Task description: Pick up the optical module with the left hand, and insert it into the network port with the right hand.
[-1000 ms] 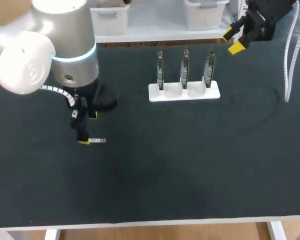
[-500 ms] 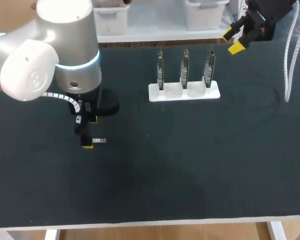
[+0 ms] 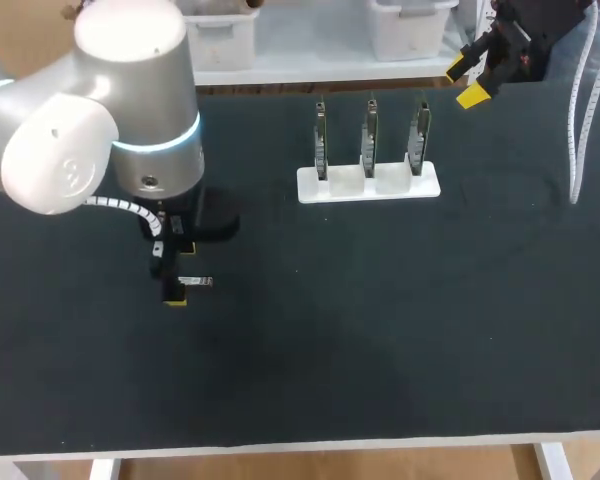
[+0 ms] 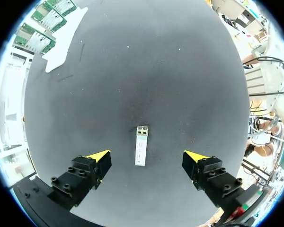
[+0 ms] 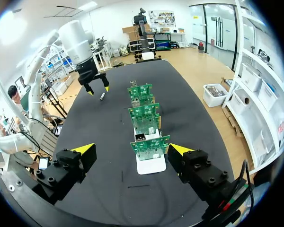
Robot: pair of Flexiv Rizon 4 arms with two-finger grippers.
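Note:
The optical module, a small silver bar, lies flat on the dark mat. My left gripper hangs open above it, and the module sits midway between the two yellow tips without touching either. In the head view the module shows just beside the left gripper. Three green circuit boards stand upright in a white stand at the back middle. My right gripper is open and empty, raised at the back right. Seen from its wrist, the nearest board is straight ahead of the right gripper.
The white stand with the boards is the only other thing on the mat. The table's front edge runs along the near side. A white cable hangs at the far right.
My left arm has shifted slightly toward the table's front, bringing its open gripper over the module. The module, the boards and the right arm have not moved.

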